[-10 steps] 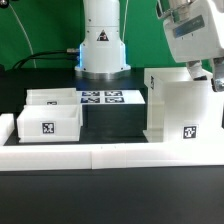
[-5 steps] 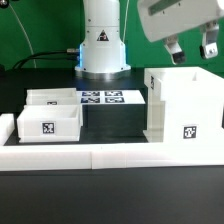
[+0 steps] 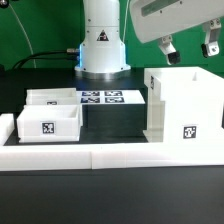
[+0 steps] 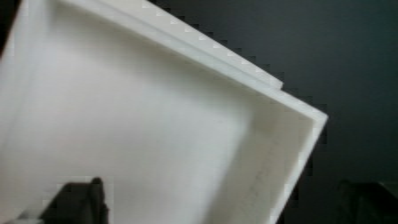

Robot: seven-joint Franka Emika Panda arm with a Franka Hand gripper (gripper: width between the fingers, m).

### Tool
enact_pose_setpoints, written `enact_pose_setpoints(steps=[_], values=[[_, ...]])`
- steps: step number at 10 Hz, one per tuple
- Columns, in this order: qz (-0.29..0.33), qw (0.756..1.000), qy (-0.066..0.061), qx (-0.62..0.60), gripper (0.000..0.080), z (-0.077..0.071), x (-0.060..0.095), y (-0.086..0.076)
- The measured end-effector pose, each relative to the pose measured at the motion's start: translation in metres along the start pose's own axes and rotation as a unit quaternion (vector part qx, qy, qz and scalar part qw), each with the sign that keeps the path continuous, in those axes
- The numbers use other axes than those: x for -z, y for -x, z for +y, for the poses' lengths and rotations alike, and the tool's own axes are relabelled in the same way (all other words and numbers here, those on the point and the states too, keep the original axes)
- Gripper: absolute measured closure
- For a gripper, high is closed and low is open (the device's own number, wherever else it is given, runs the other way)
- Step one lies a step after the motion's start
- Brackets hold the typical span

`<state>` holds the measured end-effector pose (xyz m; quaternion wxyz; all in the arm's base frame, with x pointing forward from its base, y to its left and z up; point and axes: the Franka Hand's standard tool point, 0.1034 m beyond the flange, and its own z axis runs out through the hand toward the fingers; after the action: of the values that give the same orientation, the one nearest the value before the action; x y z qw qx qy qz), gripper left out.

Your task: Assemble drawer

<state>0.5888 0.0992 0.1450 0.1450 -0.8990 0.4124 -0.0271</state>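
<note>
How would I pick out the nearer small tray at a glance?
Start at the tall open box housing on the exterior view's right, then cross the marker board to two shallow white trays. It is the front tray, beside the low rail, showing a square tag on its facing wall.

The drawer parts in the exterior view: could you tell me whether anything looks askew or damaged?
Nothing stands out. The housing stands upright, the nearer tray and the farther tray sit level apart from it, and the open gripper hangs empty above it.
</note>
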Motion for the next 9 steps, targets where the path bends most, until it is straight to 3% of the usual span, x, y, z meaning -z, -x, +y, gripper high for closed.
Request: enact_pose_setpoints(steps=[3,6,9], values=[[0.004,0.985,0.019,0.172,0.015,0.022,0.012,-0.017],[0.008,0.953,0.025,0.301,0.015,0.063,0.013,-0.052],[0.006,0.918,0.031,0.395,0.015,0.063,0.012,-0.052]])
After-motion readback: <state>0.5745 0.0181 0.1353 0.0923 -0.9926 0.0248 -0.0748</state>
